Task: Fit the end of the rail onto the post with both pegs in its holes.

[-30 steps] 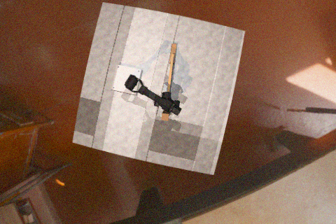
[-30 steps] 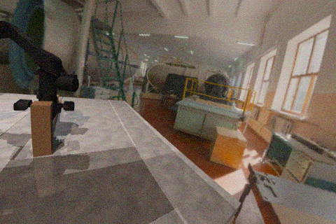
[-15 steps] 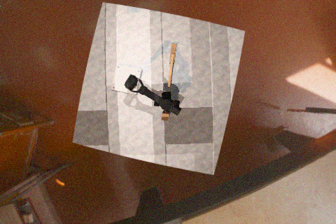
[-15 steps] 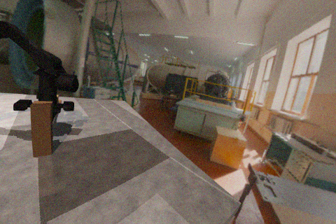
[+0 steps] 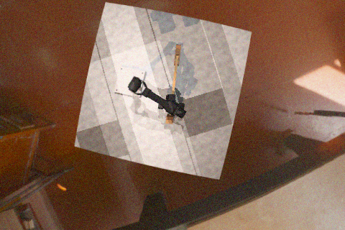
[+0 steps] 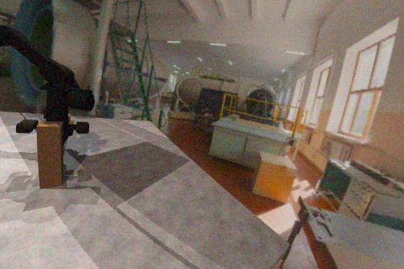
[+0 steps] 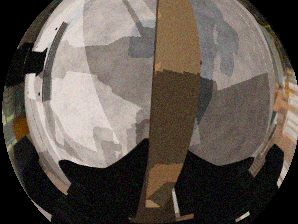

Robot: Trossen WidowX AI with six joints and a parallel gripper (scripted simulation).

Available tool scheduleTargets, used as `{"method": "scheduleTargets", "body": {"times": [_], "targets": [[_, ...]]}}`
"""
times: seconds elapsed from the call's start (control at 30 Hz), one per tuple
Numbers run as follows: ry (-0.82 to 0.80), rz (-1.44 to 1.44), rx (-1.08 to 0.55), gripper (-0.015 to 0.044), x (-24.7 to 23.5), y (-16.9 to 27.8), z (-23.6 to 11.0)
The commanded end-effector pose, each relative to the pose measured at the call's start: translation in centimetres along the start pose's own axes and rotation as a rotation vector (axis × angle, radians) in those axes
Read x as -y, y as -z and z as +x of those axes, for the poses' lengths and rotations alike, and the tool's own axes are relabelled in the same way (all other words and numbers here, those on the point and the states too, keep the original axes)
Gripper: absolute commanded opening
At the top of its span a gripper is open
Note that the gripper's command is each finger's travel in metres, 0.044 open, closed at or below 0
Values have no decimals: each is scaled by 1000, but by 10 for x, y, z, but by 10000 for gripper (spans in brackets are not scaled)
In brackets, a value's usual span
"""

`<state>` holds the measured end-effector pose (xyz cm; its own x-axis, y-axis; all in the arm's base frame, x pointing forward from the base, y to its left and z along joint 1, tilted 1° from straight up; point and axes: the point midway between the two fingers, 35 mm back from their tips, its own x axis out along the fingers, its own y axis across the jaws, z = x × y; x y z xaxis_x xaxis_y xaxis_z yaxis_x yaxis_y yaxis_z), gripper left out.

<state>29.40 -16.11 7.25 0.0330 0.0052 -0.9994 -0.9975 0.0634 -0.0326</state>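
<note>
The long wooden rail [image 5: 175, 72] [image 7: 174, 63] runs across the middle of the table [image 5: 108, 140] [image 6: 189, 218], its far end [image 5: 178, 47] pointing toward the back. Its near end lies under my gripper [image 5: 175, 107] [image 6: 57, 120] [image 7: 162, 192], right by the short wooden post [image 5: 169, 118] [image 6: 50, 155]. The gripper is shut on the rail near that end, with dark fingers on both sides of it in the wrist view. In the exterior view the post stands upright and hides the rail behind it. The pegs and the holes are hidden, and I cannot make out the footboard block clearly.
The arm's base [image 5: 134, 85] stands on a white plate left of the rail. The table top ends in open edges on all sides above a red-brown floor. Workshop benches and a crate stand far behind.
</note>
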Motion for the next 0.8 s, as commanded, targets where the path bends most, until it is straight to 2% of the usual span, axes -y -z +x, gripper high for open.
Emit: {"method": "scheduleTargets", "body": {"times": [0.0, 0.77], "targets": [[7, -1, -1, 0, 1, 2, -2], [7, -1, -2, 0, 1, 9, -2]]}}
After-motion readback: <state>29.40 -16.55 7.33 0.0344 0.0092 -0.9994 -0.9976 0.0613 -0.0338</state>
